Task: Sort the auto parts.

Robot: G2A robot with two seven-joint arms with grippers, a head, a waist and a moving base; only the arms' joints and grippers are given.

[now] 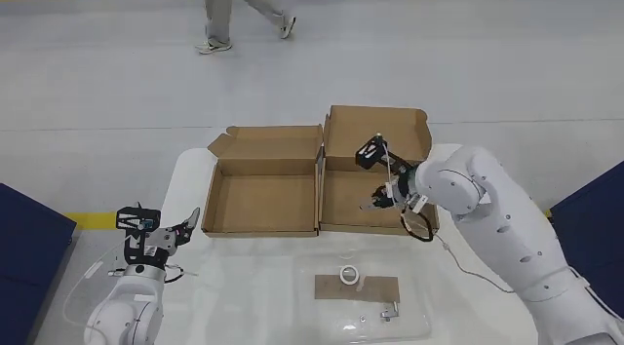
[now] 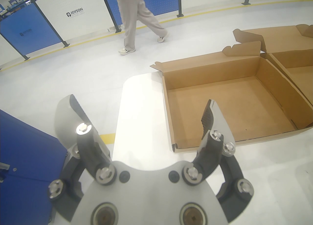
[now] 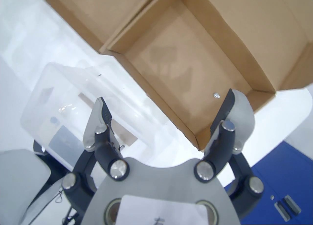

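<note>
- Left tool [image 2: 140,106] open, empty, over counter [image 2: 269,174] beside left box [image 2: 232,108].
- Right tool [image 3: 165,97] open, empty, above right box [image 3: 171,40]; screw [image 3: 216,95] on its floor.
- Ring [image 1: 349,273], bracket [image 1: 390,312] in clear tray [image 1: 419,325].

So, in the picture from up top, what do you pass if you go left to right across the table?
left gripper → left cardboard box → right cardboard box
</note>
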